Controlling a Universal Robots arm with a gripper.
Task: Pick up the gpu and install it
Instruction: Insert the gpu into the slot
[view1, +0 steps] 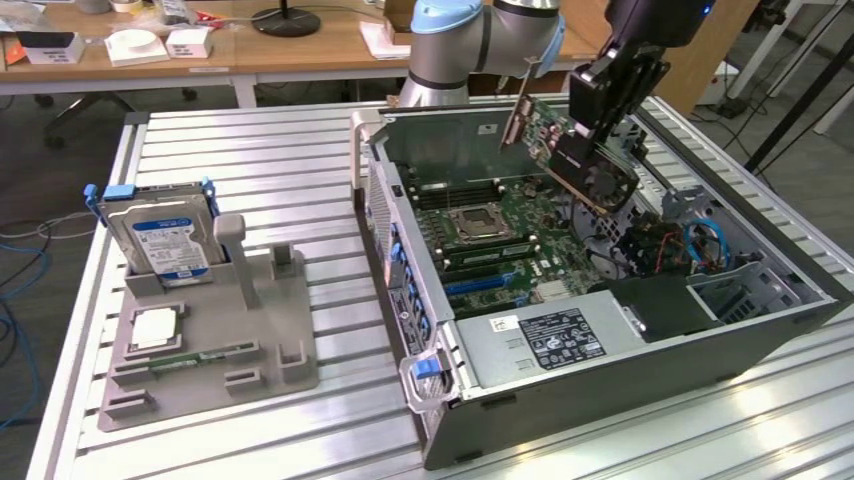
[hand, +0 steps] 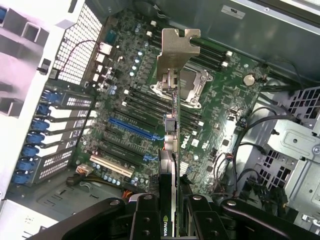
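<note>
Fixture tray: a grey fixture tray (view1: 274, 335) lies on the slotted metal table (view1: 267, 150), toward the exterior view's left
Hard drive: a silver hard drive (view1: 163, 240) with a blue label and blue rails stands upright in the tray's far slot
Memory stick: a narrow green memory stick (view1: 200, 358) lies flat in a near slot of the same tray, apart from the drive
Computer case: an open computer case (view1: 641, 390) lies on its side just beside the tray, its inside facing up
Motherboard: the motherboard (view1: 501, 255) covers the case floor, with the CPU socket (view1: 477, 222) about mid-board; the wrist view shows a long blue slot (hand: 132, 127) among the expansion slots
Power supply: a grey power supply (view1: 561, 335) with a dark label sits at the near end of the case
Gpu: the gpu (view1: 547, 125) hangs tilted in the air above the motherboard, over the far part of the case and clear of the slots; in the wrist view the card is edge-on, its pale metal bracket end over the socket area
Gripper: the gripper (view1: 601, 125) reaches down from above, its dark fingers (hand: 145, 220) clamped on the two faces of the card, holding it
Blue cables: blue cables (view1: 707, 240) curl inside the case toward the exterior view's right, below and beside the held card
</note>
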